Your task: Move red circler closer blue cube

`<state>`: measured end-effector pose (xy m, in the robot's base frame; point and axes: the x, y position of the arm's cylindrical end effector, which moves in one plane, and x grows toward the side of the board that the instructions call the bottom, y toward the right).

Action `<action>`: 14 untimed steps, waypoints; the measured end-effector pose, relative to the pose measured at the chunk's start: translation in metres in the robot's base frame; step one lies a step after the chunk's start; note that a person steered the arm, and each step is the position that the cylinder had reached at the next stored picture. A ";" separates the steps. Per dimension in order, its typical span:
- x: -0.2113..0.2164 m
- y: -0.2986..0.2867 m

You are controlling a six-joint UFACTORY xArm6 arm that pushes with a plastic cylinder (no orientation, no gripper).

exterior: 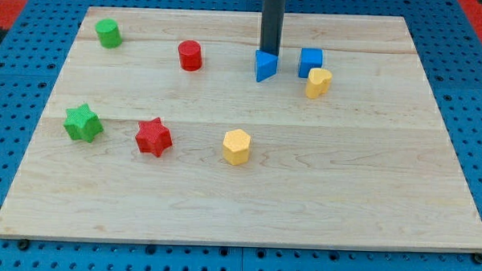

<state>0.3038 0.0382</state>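
The red circle block (190, 55) sits on the wooden board (239, 200) at the upper left of centre. The blue cube (310, 61) sits at the upper right of centre, well to the right of the red circle. A blue triangle block (265, 65) lies between them. My tip (270, 53) comes down from the view's top and stands right at the top edge of the blue triangle, to the right of the red circle and left of the blue cube.
A yellow block (318, 82) touches the blue cube's lower right. A yellow hexagon (236, 146) sits near the middle. A red star (153, 136) and a green star (83, 123) sit at the left. A green circle (109, 33) is at the top left.
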 end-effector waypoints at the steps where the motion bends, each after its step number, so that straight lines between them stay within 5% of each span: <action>1: -0.006 -0.004; 5: -0.057 -0.105; 8: -0.011 -0.195; 14: 0.016 -0.031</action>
<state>0.3195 0.0071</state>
